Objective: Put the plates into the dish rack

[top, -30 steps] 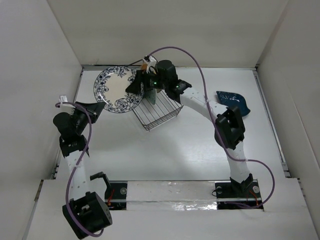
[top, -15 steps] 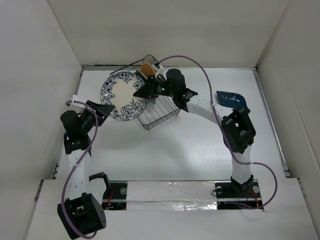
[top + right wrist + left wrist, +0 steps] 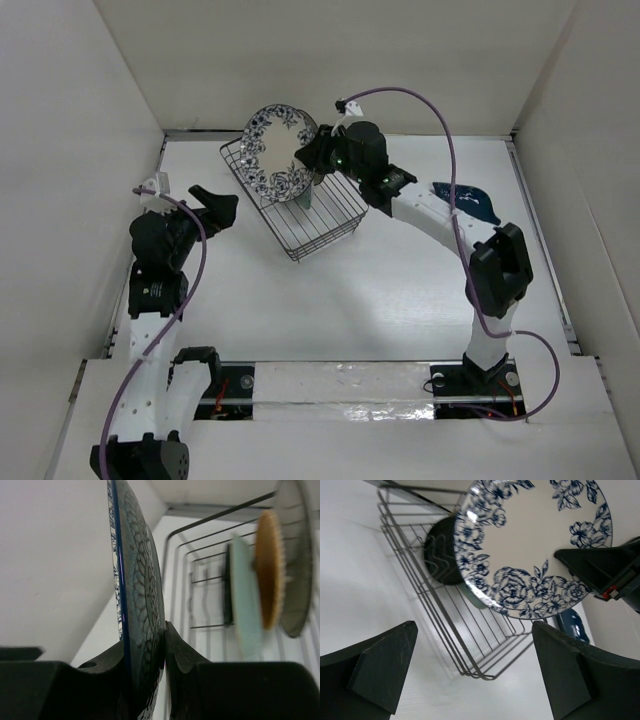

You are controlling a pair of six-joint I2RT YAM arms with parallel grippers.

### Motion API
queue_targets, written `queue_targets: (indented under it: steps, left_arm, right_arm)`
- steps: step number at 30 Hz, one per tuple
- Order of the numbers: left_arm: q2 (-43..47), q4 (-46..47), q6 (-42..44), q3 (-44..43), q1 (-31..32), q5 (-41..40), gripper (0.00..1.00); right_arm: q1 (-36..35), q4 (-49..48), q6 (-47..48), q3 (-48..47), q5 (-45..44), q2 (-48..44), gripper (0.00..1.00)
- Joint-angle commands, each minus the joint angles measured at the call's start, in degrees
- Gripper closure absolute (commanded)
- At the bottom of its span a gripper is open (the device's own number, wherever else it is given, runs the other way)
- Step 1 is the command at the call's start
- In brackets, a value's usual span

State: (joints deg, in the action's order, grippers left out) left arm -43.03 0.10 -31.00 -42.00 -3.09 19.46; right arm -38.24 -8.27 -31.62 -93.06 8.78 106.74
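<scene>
"Where is the floral plate (image 3: 278, 150)?"

"The right claw (image 3: 312, 153) pinches it by the rim and holds it on edge over the far left end of the rack (image 3: 300, 225)."

"And the left claw (image 3: 217, 201)?"

"It is spread wide and holds nothing, just left of the rack."

"What is in the rack?"

"A black plate (image 3: 227, 587), a mint plate (image 3: 245, 600) and an orange plate (image 3: 270, 570) stand on edge there. The blue leaf dish (image 3: 465, 203) lies on the table (image 3: 400, 290), far right."

Blurry mint plate (image 3: 245, 605), orange plate (image 3: 270, 565)
</scene>
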Motion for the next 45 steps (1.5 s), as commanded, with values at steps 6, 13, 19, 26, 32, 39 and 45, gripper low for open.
queue_targets:
  steps: [6, 13, 19, 26, 32, 39, 45]
  left_arm:
    - [5.9, -0.5, 7.8, 0.7, 4.5, -13.5, 0.01]
    - [5.8, -0.4, 9.7, 1.7, 7.0, -12.0, 0.01]
    - [5.3, -2.0, 11.3, 1.2, 7.5, -13.3, 0.01]
    - [4.2, -2.4, 11.9, 1.1, 8.5, -12.9, 0.01]
    - [3.0, -2.5, 11.9, 1.0, 8.5, -12.7, 0.01]
    - [2.3, -2.5, 12.1, 0.9, 8.5, -12.5, 0.01]
    - [2.0, -2.8, 12.4, 0.5, 8.5, -13.0, 0.01]
  right_arm:
    - [-5.1, 2.9, 20.6, -18.5, -24.0, 3.8, 1.00]
    - [-8.3, 6.3, 34.1, -33.1, -36.7, 14.8, 1.00]
    - [-10.4, 7.0, 40.2, -41.5, -41.0, 22.6, 1.00]
    - [-10.4, 6.9, 40.8, -45.8, -42.9, 28.2, 1.00]
    - [-10.4, 2.2, 40.9, -41.3, -46.3, 25.4, 1.00]
    - [-10.4, 0.3, 40.5, -39.0, -46.1, 22.2, 1.00]
    - [-9.7, -0.4, 38.8, -36.2, -46.7, 22.5, 1.00]
